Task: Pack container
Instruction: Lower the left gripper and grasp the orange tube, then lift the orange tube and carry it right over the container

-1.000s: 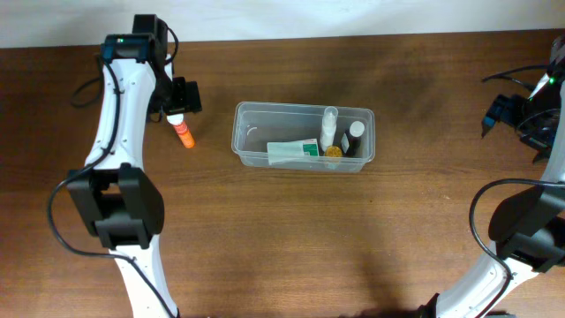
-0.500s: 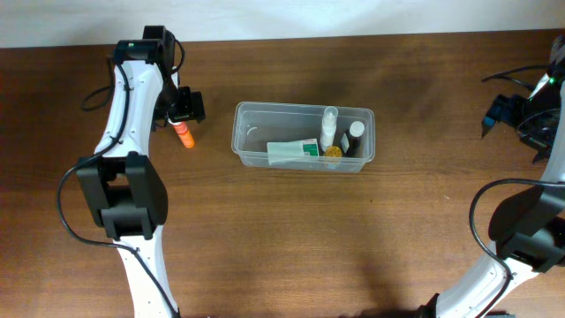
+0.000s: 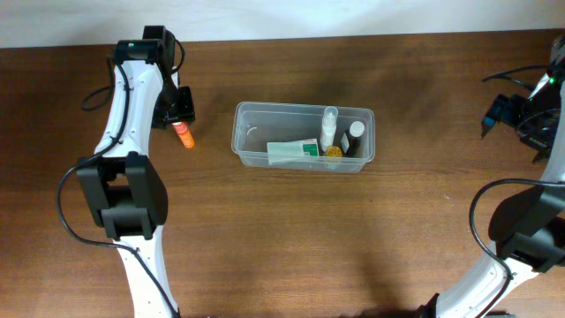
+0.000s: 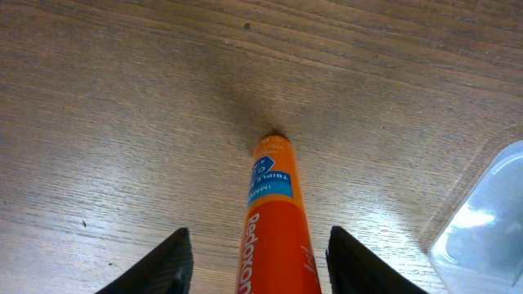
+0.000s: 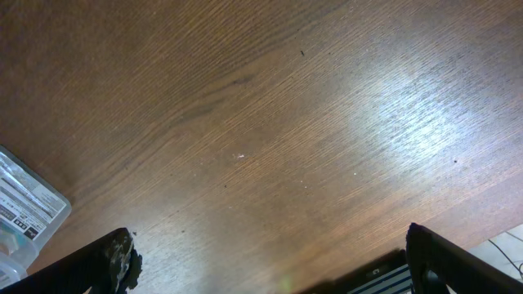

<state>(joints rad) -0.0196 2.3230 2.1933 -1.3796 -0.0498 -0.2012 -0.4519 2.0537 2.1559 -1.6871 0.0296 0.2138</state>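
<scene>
The container [image 3: 265,107], a clear plastic tub, sits mid-table holding a green-and-white tube [image 3: 293,152], a clear bottle [image 3: 329,124], a dark bottle with a white cap [image 3: 355,137] and a small amber item [image 3: 333,152]. An orange tube [image 3: 184,135] stands on the table to its left. My left gripper [image 3: 179,119] straddles the tube's upper end. In the left wrist view the orange tube [image 4: 274,212] runs between the two fingers of the left gripper [image 4: 257,269], with a gap on each side. My right gripper [image 5: 270,265] is wide open over bare wood at the far right [image 3: 497,112].
A corner of the container [image 4: 490,220] shows at the right edge of the left wrist view, close to the tube. Its other end [image 5: 24,212] shows at the left edge of the right wrist view. Cables trail near the right arm's base [image 3: 508,75].
The left arm shifted slightly and lowered over the orange tube, then its jaws narrowed around it. The right arm has not moved.
</scene>
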